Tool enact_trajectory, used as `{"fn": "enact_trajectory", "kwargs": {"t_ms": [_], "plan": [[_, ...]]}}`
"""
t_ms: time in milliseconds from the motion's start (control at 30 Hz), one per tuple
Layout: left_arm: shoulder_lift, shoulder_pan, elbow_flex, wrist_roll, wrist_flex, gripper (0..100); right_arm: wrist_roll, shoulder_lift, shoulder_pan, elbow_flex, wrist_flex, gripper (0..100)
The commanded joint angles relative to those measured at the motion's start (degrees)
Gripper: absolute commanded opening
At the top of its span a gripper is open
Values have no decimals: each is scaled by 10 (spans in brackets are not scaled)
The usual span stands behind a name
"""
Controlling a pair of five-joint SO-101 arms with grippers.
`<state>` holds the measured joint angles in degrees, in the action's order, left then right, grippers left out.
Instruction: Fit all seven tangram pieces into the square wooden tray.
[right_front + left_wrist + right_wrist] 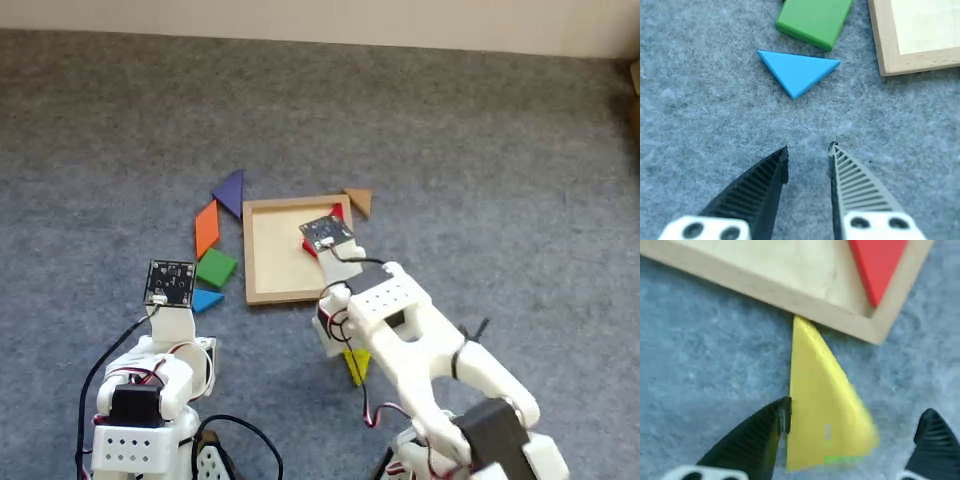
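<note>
Closest to the robot's base, on the grey carpet (500,150), the right gripper (857,407) hangs low over the yellow triangle (820,380), jaws spread wide and gripping nothing. One black finger (757,440) sits right against the triangle's straight edge, and the other stands well off its opposite side. And here's the relation to watch: the piece lies between the jaws with its long axis running straight away from the gripper, its sharp tip touching the outer wall of the square wooden tray (790,297). So it's outside the tray, not in it. Just over that wall, tucked into the tray's corner, lies the red triangle (877,265), the one piece seen inside. Over on the other side, the left gripper (808,147) hovers above bare carpet, jaws parted by a narrow gap with nothing between them. The blue triangle (797,72) lies ahead of its tips, apart from them, with the green square (815,17) just beyond, beside the tray's wall. Farther out along that side of the tray come the orange parallelogram (206,228) and the purple triangle (230,190), and at the far corner the brown triangle (358,200) rests just outside the rim. By the look of it, the yellow is the right arm's to take, being much the nearer. It calls for a squeeze across the short width and a lift over the wall, with five more loose pieces waiting.
</note>
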<state>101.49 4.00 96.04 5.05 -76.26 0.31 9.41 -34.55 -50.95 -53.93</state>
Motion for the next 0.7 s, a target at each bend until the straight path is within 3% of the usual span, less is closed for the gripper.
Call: {"fn": "enact_trajectory", "kwargs": {"t_ms": [0, 500, 667], "plan": [[25, 8, 11, 4, -4, 142, -4, -7, -6, 12, 11, 375], [25, 8, 11, 4, -4, 142, -2, -13, -2, 11, 13, 375], [25, 8, 11, 4, -4, 142, -2, 3, 56, 43, 10, 375]]}}
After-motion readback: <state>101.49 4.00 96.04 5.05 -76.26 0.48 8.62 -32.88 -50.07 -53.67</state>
